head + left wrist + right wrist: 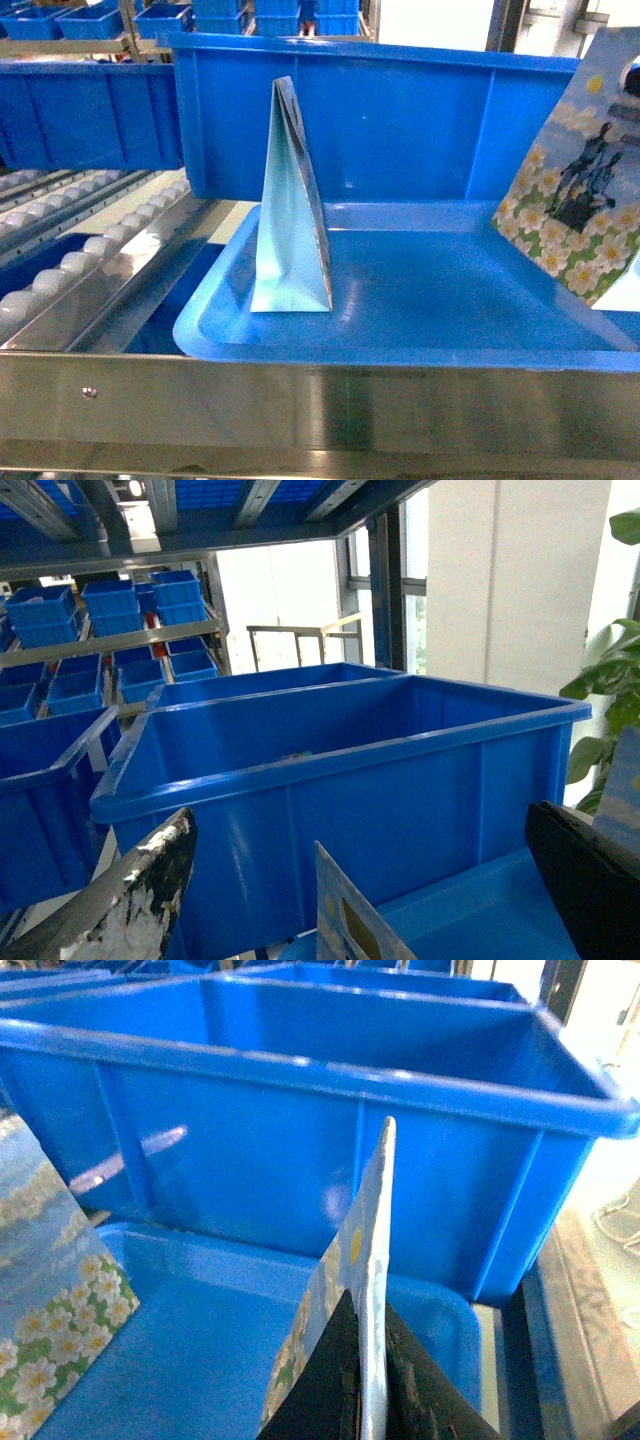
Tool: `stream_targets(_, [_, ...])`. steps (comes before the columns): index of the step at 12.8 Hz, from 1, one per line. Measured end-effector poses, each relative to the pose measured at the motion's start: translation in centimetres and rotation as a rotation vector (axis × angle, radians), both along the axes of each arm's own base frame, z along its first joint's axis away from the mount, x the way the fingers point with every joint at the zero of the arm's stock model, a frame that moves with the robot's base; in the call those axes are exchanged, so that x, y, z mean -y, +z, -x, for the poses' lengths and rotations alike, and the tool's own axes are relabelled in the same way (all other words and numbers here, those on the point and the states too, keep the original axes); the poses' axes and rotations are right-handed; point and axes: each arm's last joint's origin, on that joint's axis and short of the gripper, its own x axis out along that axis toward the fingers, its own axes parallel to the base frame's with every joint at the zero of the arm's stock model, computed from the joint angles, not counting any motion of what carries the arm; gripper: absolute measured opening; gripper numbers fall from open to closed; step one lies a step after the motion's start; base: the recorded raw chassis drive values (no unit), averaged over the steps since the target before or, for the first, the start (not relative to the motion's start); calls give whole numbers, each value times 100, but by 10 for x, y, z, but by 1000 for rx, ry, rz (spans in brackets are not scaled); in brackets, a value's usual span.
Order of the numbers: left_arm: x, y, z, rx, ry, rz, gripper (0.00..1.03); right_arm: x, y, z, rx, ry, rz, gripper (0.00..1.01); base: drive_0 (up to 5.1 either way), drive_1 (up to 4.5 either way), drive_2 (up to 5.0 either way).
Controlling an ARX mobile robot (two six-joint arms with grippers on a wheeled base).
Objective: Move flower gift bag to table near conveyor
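A flower gift bag (pixel 290 200) stands upright and edge-on in a shallow blue tray (pixel 420 320). A second flowered bag (pixel 575 190) leans at the right edge of the head view. Only my right gripper shows in the head view. My right gripper (pixel 368 1305) is shut on the thin top edge of a gift bag (pixel 372 1210); another flowered bag (pixel 50 1330) lies to its left. My left gripper (pixel 358 820) is open, and a bag top with a handle hole (pixel 350 920) rises between its fingers without touching them. The conveyor (pixel 90 250) slopes at the left. The table is out of view.
A deep blue bin (pixel 380 110) stands right behind the tray. A steel rail (pixel 320 410) crosses in front of it. More blue bins (pixel 60 630) fill the shelves behind. A potted plant (pixel 610 680) stands at the right in the left wrist view.
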Motion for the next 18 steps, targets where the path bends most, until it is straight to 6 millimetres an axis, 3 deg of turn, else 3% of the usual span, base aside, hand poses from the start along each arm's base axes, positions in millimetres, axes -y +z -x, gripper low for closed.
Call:
stream_targets(4, [0,0,0,0,0,0,98,12,29,52,210,-41,0,3,0,0,0])
stream_targets(5, [0,0,0,0,0,0,98,30,32,98,304,-113,2,3,0,0,0])
stream_targets(8, [0,0,0,0,0,0,98,40,13,147,348,-176,-10,3,0,0,0])
stream_targets(13, [0,-1,0,-7,3,-2,98,41,3,156,307,-235,-12,3,0,0,0])
stream_targets(18, [37,-2,-18,-89,91,13,98,41,3,156,308,-235,-12,3,0,0,0])
